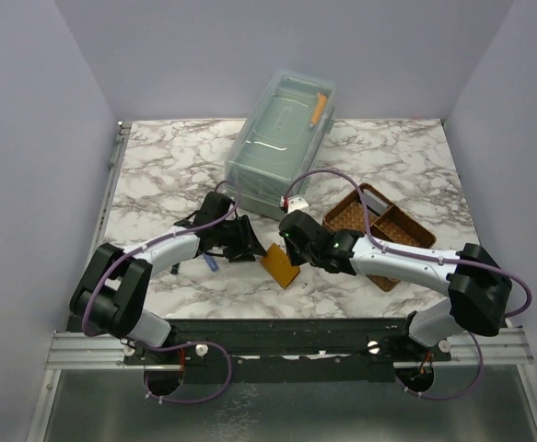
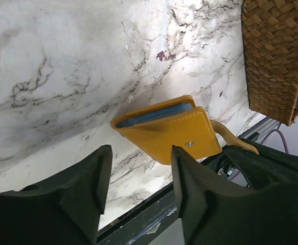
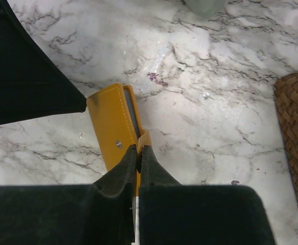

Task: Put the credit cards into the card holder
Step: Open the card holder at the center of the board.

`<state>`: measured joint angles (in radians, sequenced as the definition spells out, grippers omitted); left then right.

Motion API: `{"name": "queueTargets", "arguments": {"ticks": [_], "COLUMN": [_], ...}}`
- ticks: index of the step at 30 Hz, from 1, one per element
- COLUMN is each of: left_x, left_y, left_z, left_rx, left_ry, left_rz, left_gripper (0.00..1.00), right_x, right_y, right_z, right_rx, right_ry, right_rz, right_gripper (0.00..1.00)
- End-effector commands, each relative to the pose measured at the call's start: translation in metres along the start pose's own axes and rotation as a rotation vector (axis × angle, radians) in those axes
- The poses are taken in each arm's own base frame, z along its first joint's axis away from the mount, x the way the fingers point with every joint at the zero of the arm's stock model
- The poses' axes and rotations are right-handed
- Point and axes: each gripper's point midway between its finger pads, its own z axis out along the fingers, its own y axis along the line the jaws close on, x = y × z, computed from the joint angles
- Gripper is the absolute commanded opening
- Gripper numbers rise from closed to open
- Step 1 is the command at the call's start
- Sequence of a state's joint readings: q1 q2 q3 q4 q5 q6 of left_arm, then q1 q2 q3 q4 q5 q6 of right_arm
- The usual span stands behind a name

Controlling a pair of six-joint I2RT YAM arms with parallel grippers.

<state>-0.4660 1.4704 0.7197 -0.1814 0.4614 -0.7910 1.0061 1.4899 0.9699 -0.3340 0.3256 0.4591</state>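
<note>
Marble-look tabletop (image 1: 157, 175), white with grey veins and glossy, walled in by plain lavender panels. That's what I've got on screen. Dead centre near the front edge sits the wallet (image 1: 279, 264), a small flat rectangle of smooth orange-tan leather with stitched edges and a little metal snap. It's folded over and held up above the marble.

From the left wrist camera the wallet (image 2: 174, 133) gapes a touch along its far edge, and I see a light-blue layer between the leaves. I can't tell whether that's a card or the lining.

The right gripper (image 3: 139, 149) is on the near right of the wallet (image 3: 110, 122), its dark fingers pressed together with the thin leather tab pinched between them. The left gripper (image 2: 141, 153) sits just left of the wallet, fingers partly open and touching nothing.

Right of the wallet there's a brown woven tray (image 1: 371, 191), basket-weave and split into compartments, with my right arm lying across it. Behind the wallet stands a translucent plastic box (image 1: 277, 138), lid on and contents too hazy to read. An orange stick-shaped thing (image 1: 318, 109) lies on its lid.
</note>
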Motion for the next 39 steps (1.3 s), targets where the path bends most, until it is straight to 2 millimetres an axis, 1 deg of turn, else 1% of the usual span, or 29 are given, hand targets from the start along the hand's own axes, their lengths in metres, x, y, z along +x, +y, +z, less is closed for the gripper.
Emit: {"name": "queueTargets", "arguments": {"ticks": [1, 3, 5, 7, 9, 12, 15, 19, 24, 28, 31, 33, 35, 36, 39], "left_x": [-0.003, -0.001, 0.003, 0.007, 0.012, 0.020, 0.020, 0.015, 0.019, 0.020, 0.020, 0.020, 0.019, 0.020, 0.022], "left_y": [-0.003, -0.007, -0.010, -0.011, -0.009, -0.001, 0.002, 0.000, 0.006, 0.007, 0.008, 0.009, 0.011, 0.013, 0.014], "left_z": [-0.020, -0.027, -0.031, -0.031, -0.026, -0.017, -0.014, -0.013, -0.011, -0.008, -0.007, -0.007, -0.007, -0.006, -0.005], "left_rx": [0.010, 0.030, 0.049, 0.057, 0.051, 0.025, 0.014, 0.014, -0.003, -0.008, -0.011, -0.014, -0.021, -0.024, -0.026], "left_ry": [-0.092, -0.106, -0.097, -0.073, -0.037, 0.014, 0.020, 0.011, 0.024, 0.037, 0.040, 0.039, 0.035, 0.038, 0.052], "left_rz": [-0.001, -0.012, -0.040, -0.076, -0.124, -0.188, -0.199, -0.185, -0.190, -0.181, -0.172, -0.165, -0.162, -0.163, -0.165], "left_gripper": [0.61, 0.65, 0.72, 0.80, 0.87, 0.88, 0.88, 0.88, 0.88, 0.87, 0.78, 0.73, 0.73, 0.76, 0.77], "right_x": [-0.017, -0.024, -0.030, -0.033, -0.033, -0.035, -0.038, -0.031, -0.023, -0.012, -0.002, 0.006, 0.013, 0.018, 0.028], "right_y": [0.026, 0.035, 0.042, 0.044, 0.042, 0.041, 0.039, 0.030, 0.021, 0.008, -0.007, -0.022, -0.036, -0.043, -0.062], "right_z": [-0.008, -0.015, -0.022, -0.025, -0.024, -0.026, -0.029, -0.024, -0.019, -0.014, -0.009, -0.003, 0.003, 0.006, 0.014], "right_rx": [-0.126, -0.183, -0.222, -0.237, -0.227, -0.214, -0.215, -0.164, -0.119, -0.041, 0.023, 0.064, 0.111, 0.142, 0.210], "right_ry": [-0.029, -0.053, -0.072, -0.081, -0.084, -0.083, -0.102, -0.093, -0.078, -0.057, -0.037, -0.020, -0.005, 0.003, 0.036], "right_rz": [0.003, 0.021, 0.041, 0.050, 0.054, 0.058, 0.065, 0.085, 0.107, 0.143, 0.191, 0.226, 0.233, 0.231, 0.228], "right_gripper": [0.00, 0.00, 0.01, 0.00, 0.00, 0.00, 0.01, 0.00, 0.00, 0.00, 0.01, 0.00, 0.01, 0.01, 0.00]}}
